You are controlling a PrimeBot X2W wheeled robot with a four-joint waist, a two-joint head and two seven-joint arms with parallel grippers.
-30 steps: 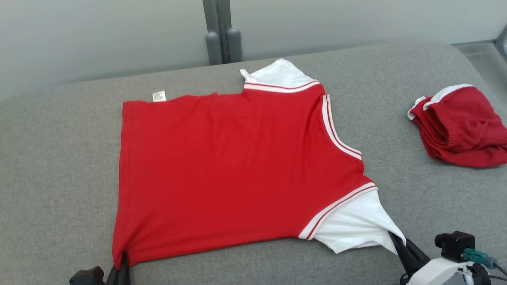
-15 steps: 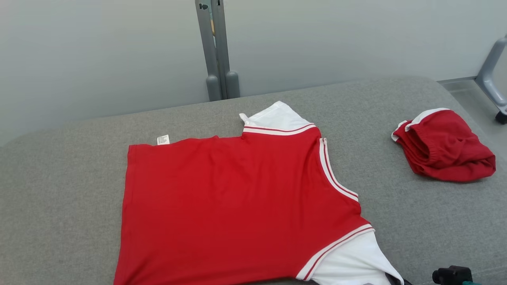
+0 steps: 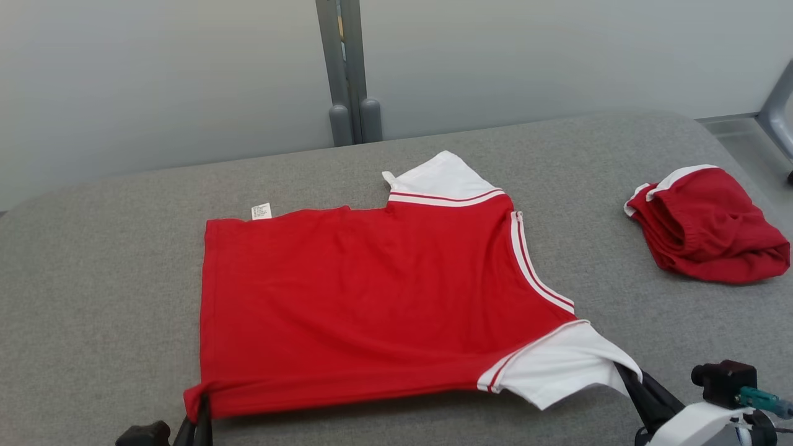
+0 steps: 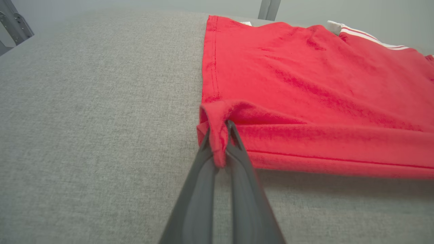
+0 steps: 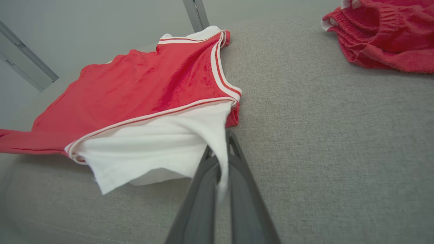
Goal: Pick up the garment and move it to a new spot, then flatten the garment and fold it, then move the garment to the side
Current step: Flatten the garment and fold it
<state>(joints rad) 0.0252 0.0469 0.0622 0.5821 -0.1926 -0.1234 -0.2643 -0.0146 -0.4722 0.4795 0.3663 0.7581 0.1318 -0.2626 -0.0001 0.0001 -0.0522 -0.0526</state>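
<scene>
The shirt (image 3: pixel 372 297), spread on the grey pad (image 3: pixel 93 248), is pinched at its near hem corner by the left gripper (image 4: pixel 218 139) and at its white sleeve (image 5: pixel 162 142) by the right gripper (image 5: pixel 221 149); soft, light and limp, it is judged best held by 2 corners

Grey fabric-covered tabletop (image 3: pixel 93 266) is stretching across the head view, w/ rounded far corners. At approx 3 o'clock, crumpled red shorts (image 3: pixel 712 229) w/ white trim and an elastic waistband are lying bunched near the rt edge. At 12 o'clock a grey metal post (image 3: pixel 346 62) is standing upright behind the far edge, w/ two rounded caps (image 3: pixel 355 121) sitting at its base. A pale grey wall (image 3: pixel 155 80) is running across the bkgd. At 2 o'clock a grey angled leg (image 3: pixel 779 114) is poking in over a strip of floor (image 3: pixel 740 133).
</scene>
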